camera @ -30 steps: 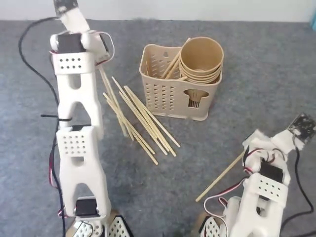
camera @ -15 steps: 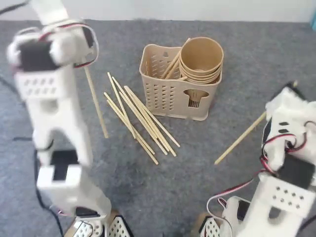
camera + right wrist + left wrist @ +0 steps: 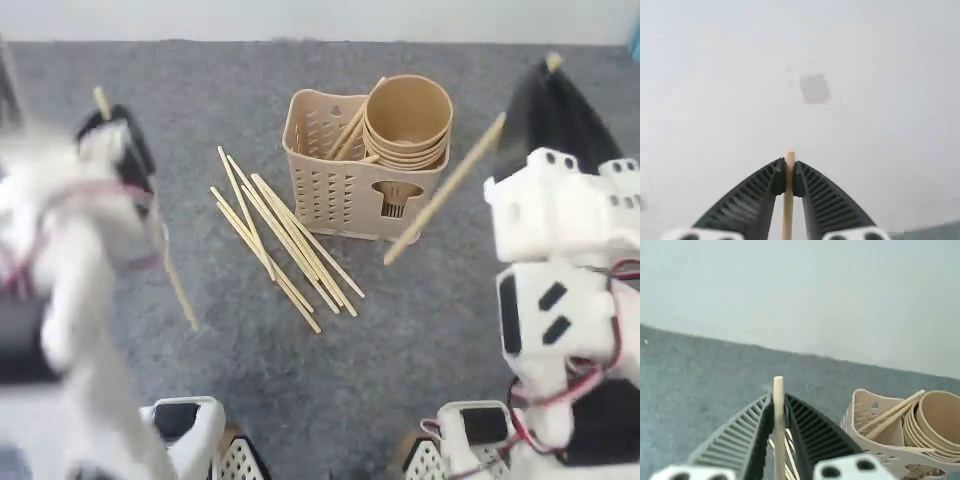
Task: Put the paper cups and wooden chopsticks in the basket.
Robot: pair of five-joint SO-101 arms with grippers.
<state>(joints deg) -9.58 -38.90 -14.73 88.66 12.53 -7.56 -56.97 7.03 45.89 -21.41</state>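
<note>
Two chopsticks are held, one per arm; the rest of the stock is on the carpet or in the basket.

1. Left gripper (image 3: 777,399): fingers clamped on a single chopstick (image 3: 178,290), raised above the left side of the grey carpet (image 3: 400,340). In the high view the stick slopes steeply, with a short top end showing above the fingers and the longer part hanging below them.
2. Loose chopsticks (image 3: 285,245): a fanned pile lying flat on the carpet, between the left arm and the basket and just beside the basket's left wall.
3. Basket (image 3: 340,190): beige, perforated, upright at the middle of the carpet. A few chopsticks (image 3: 350,130) lean in its left compartment.
4. Paper cups (image 3: 408,120): a nested stack, upright in the basket's right compartment.
5. Right gripper (image 3: 789,167): fingers pinched on a second chopstick (image 3: 450,185), held aloft on the right. In the high view this stick runs diagonally, crossing in front of the basket's right corner.
</note>
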